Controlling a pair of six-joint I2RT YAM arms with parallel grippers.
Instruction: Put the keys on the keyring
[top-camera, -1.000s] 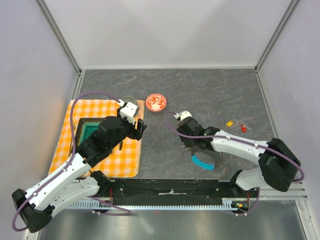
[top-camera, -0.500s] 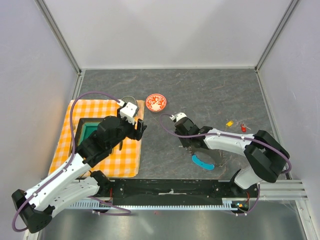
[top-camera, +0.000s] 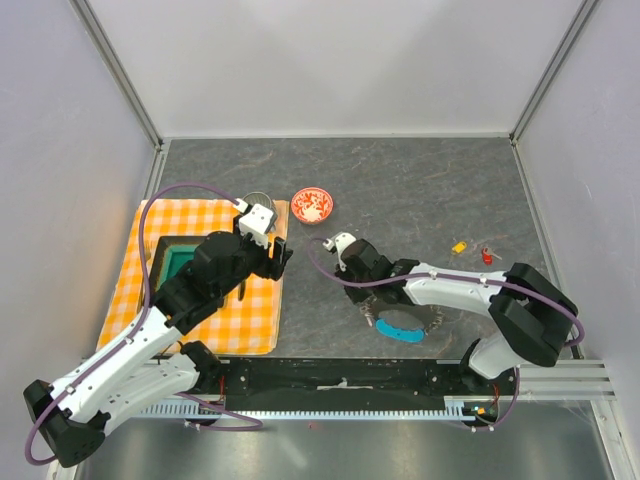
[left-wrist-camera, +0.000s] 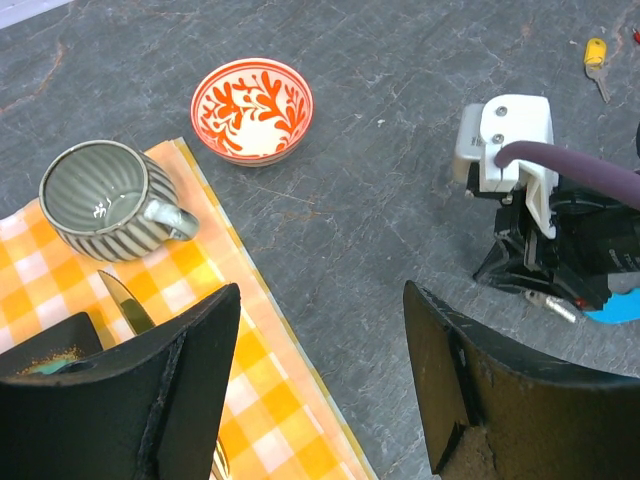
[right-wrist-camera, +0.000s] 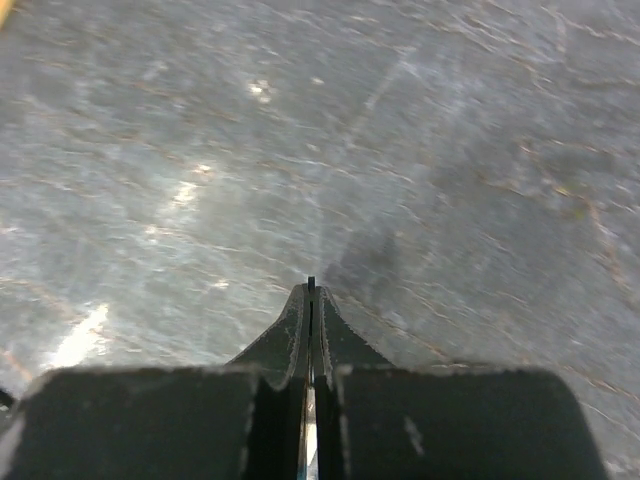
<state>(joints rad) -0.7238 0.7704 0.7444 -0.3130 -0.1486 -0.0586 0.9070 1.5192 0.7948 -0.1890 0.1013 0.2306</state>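
Note:
The keyring (top-camera: 412, 322), a loop fringed with grey metal pieces and a blue crescent tag (top-camera: 399, 329), lies on the grey table near the front. My right gripper (top-camera: 371, 311) sits at its left edge. In the right wrist view the jaws (right-wrist-camera: 311, 290) are pressed together on a thin metal sliver, seemingly part of the keyring. The yellow key (top-camera: 459, 247) and red key (top-camera: 487, 256) lie far right; the black key is not in view. My left gripper (top-camera: 283, 255) is open and empty over the cloth's right edge (left-wrist-camera: 322, 292). The blue tag (left-wrist-camera: 615, 308) shows in front of the right arm.
A red patterned bowl (top-camera: 312, 205) and a ribbed grey cup (top-camera: 257, 203) stand at the back middle. An orange checked cloth (top-camera: 175, 240) holds a dark tray with a green inside (top-camera: 180, 262) and a knife (left-wrist-camera: 125, 300).
My right arm has swung left, and the keyring with its blue tag has shifted and turned left with it. The left arm has not moved.

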